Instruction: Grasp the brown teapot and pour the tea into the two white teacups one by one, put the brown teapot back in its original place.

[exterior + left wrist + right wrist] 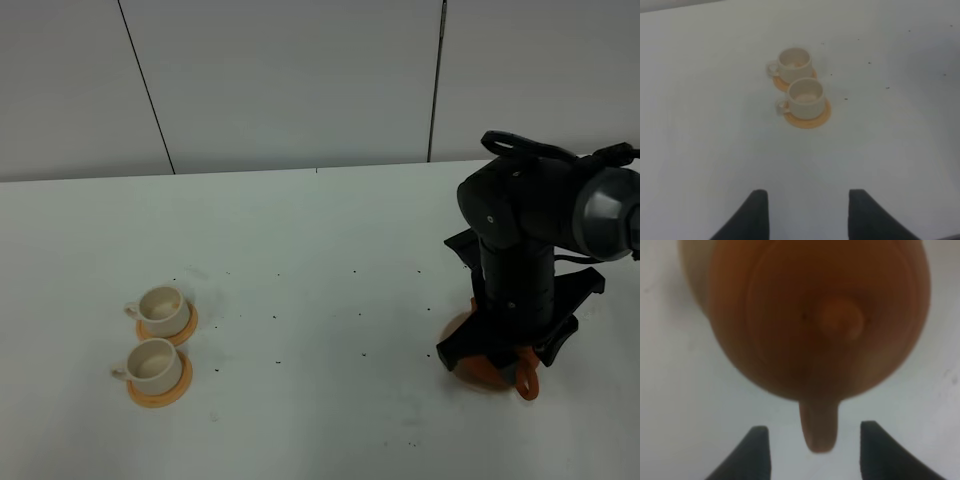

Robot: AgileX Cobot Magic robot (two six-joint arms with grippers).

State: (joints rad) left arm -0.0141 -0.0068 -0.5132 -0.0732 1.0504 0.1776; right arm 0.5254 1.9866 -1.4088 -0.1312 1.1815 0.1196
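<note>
Brown teapot [820, 315], right under the right gripper [814, 434]: clay-looking, reddish-brown, smooth, matt w/ faint sheen; lid knob same. 2 white teacups [805, 95] [794, 61] ahead of the left gripper [807, 196]: glazed-ceramic look, smooth, slight gloss. Orange coasters [812, 119] under them: flat, matt. Table [700, 150]: white, smooth, matt, w/ small dark specks. Gripper fingers [755, 215]: black, matt, plastic-looking. Right arm housing [520, 210]: black, semi-gloss.

White table [320, 230] with dark specks [276, 318], grey panelled wall [290, 80] behind
</note>
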